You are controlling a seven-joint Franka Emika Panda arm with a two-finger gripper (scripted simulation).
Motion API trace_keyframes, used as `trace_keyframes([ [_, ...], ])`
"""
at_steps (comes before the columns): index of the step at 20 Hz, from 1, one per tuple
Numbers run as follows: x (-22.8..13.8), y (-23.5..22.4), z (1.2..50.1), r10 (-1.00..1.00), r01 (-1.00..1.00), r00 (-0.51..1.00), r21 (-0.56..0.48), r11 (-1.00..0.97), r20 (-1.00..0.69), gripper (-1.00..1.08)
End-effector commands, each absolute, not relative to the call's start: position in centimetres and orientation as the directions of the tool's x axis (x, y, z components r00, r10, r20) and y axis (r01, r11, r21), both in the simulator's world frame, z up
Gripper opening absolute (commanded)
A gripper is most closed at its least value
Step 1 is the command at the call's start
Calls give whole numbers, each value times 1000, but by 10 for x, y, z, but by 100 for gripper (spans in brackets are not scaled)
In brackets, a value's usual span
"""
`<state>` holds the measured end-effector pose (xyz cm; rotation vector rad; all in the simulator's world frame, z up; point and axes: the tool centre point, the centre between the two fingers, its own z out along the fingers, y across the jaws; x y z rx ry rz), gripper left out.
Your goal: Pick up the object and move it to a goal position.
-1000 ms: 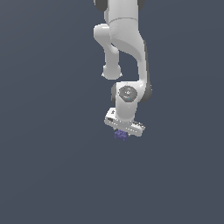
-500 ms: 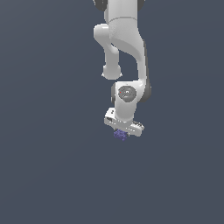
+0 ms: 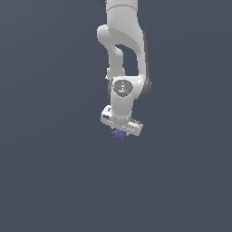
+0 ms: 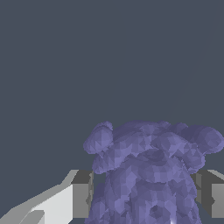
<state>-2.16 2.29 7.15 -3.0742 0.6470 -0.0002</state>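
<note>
The object (image 3: pixel 119 135) is a small purple-blue bumpy cluster just under my white gripper (image 3: pixel 120 132) in the exterior view. In the wrist view the cluster (image 4: pixel 148 166) fills the space between my two grey finger pads (image 4: pixel 82 194), which press on its sides. My gripper (image 4: pixel 144 199) is shut on the cluster. The cluster's upper part is hidden behind the gripper's body in the exterior view.
A plain dark grey-blue surface (image 3: pixel 54 181) lies all around. The white arm (image 3: pixel 122 54) rises from the gripper to the top of the exterior view. No other object shows.
The arm and gripper have moved a little up and toward the exterior view's left, carrying the cluster along between the fingers.
</note>
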Motion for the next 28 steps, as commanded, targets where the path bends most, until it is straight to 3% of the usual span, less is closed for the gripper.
trace_keyframes([
  [1, -28, 7, 85, -404, -404, 915, -1, -915, 1, -100],
  [20, -94, -158, 233, -404, -404, 915, -3, -915, -1, -100],
  [28, -110, -205, 275, -403, -403, 915, -1, -915, 0, -100],
])
